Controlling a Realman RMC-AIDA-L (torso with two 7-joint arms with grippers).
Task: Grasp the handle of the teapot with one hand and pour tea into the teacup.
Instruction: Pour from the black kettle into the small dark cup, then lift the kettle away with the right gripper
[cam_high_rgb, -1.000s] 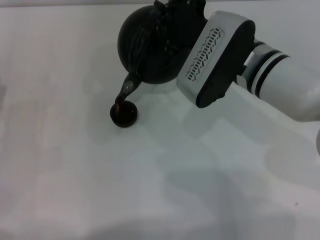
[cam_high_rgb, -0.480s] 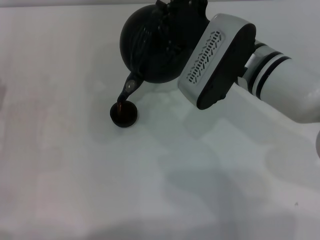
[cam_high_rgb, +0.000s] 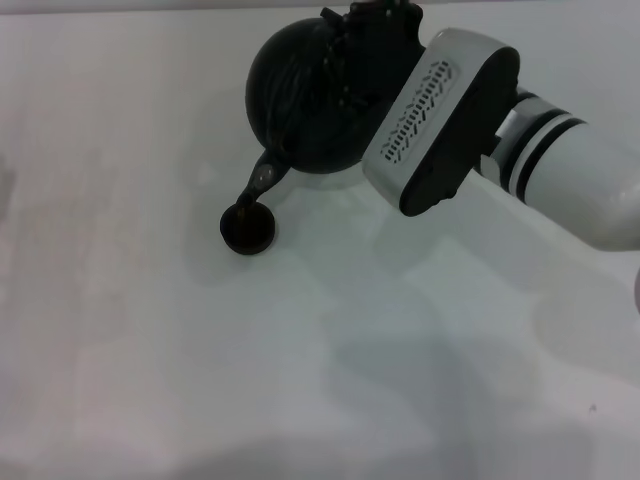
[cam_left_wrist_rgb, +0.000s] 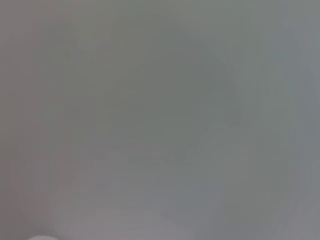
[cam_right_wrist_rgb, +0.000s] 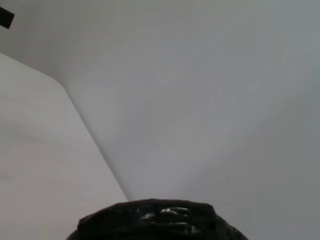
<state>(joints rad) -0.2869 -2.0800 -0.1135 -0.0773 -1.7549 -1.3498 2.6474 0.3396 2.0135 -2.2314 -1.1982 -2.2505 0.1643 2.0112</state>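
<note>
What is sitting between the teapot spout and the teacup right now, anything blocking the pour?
Nothing visible. The teapot, held tilted by the right gripper, has its spout directly over the teacup, with only bare white table around.

Right gripper's (cam_high_rgb: 375, 25) fingers beside the teapot.

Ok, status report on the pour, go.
Right gripper at the handle. Teapot tilted, spout over the teacup. Left arm out of sight. Nothing in the way.
</note>
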